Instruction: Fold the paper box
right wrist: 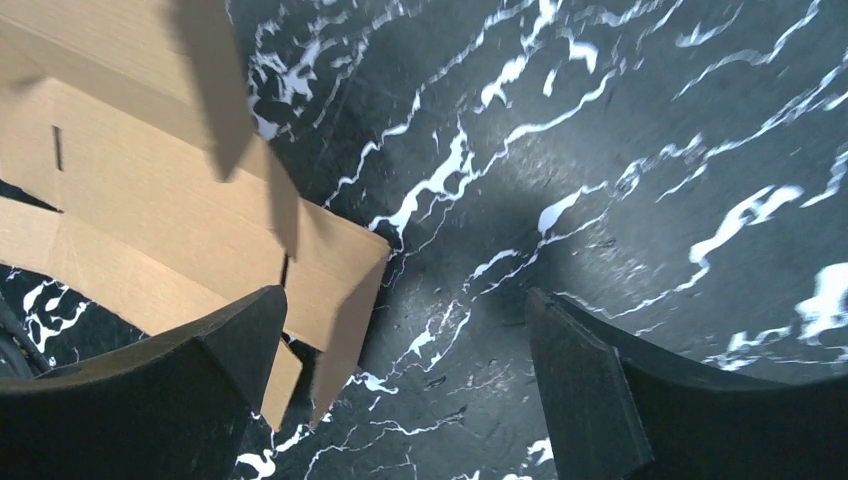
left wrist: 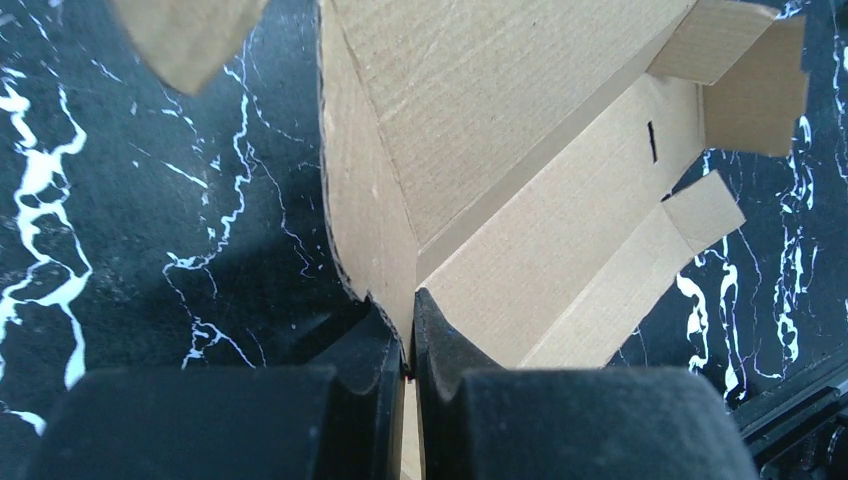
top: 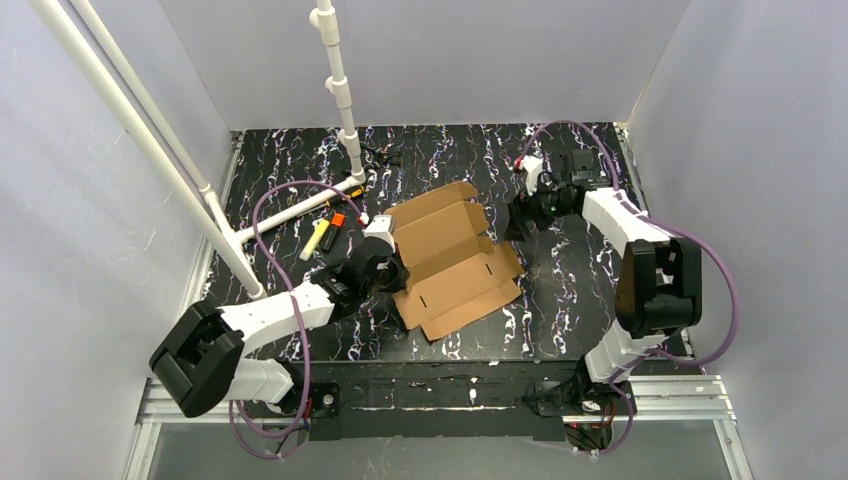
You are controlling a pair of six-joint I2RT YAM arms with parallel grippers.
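The paper box is a brown cardboard die-cut sheet lying partly unfolded in the middle of the black marbled table. My left gripper is at the box's left edge, shut on a raised side flap; the cardboard edge runs down between the two pads. The box's panels with slots and end tabs spread away from the gripper. My right gripper hovers just right of the box, jaws wide open with only table between them. A corner flap of the box lies beside its left finger.
White PVC pipes rise at the back left, with a yellow marker and an orange-and-black marker near their base. Grey walls enclose the table on three sides. The right arm's purple cable loops at the right.
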